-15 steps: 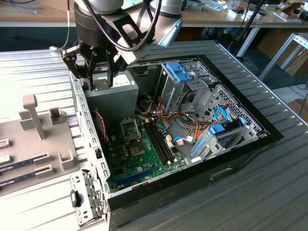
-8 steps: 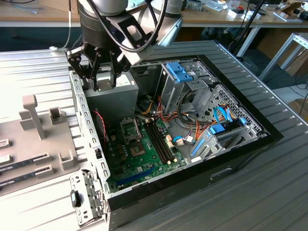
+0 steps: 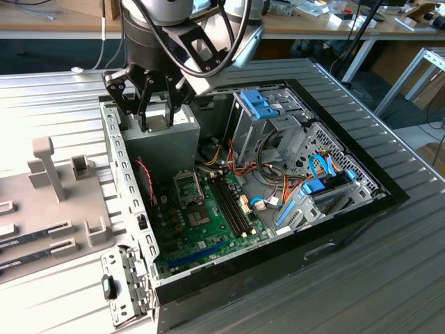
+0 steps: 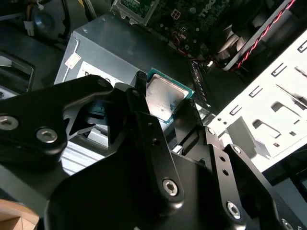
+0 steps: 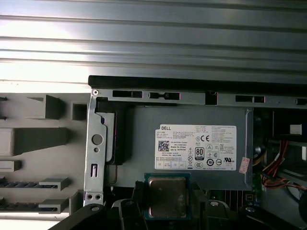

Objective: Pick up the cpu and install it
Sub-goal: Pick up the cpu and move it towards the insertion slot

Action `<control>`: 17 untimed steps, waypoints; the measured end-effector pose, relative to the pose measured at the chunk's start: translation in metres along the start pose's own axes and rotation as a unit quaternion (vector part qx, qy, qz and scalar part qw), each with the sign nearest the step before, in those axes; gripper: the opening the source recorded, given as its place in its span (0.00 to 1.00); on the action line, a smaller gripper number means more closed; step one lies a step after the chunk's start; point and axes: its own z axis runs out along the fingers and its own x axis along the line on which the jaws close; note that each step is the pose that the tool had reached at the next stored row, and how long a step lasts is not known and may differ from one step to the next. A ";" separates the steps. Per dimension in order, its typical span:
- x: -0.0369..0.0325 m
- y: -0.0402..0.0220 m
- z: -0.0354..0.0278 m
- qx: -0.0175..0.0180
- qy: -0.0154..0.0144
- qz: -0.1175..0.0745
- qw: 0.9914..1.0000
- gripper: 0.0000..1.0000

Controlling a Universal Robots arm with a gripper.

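Note:
The cpu [image 4: 164, 97] is a small square chip with a silvery top and a green rim. My gripper [image 4: 164, 103] is shut on it, one black finger at each side, as the first wrist view also shows: cpu [image 5: 167, 195], gripper [image 5: 167, 206]. In the exterior view the gripper [image 3: 157, 115] hangs over the grey power supply [image 3: 163, 149] at the far end of the open computer case. The green motherboard [image 3: 201, 223] lies lower in the case, and its square socket [image 3: 188, 186] sits just in front of the power supply.
A metal drive cage with blue latches [image 3: 261, 104] and bundles of coloured cables [image 3: 229, 163] fill the case on the exterior view's right. The case's metal side wall [image 3: 125, 181] runs alongside the gripper. A grey fixture plate [image 3: 49, 188] with slots lies at the exterior view's left.

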 end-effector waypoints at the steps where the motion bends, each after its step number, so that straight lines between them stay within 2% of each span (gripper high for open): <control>1: -0.0008 0.0000 0.0002 0.000 0.000 0.000 1.000 0.47; 7: -0.0081 -0.0004 0.0025 0.000 0.000 0.000 1.000 0.47; 17: -0.0163 -0.0010 0.0072 0.000 0.000 0.000 1.000 0.47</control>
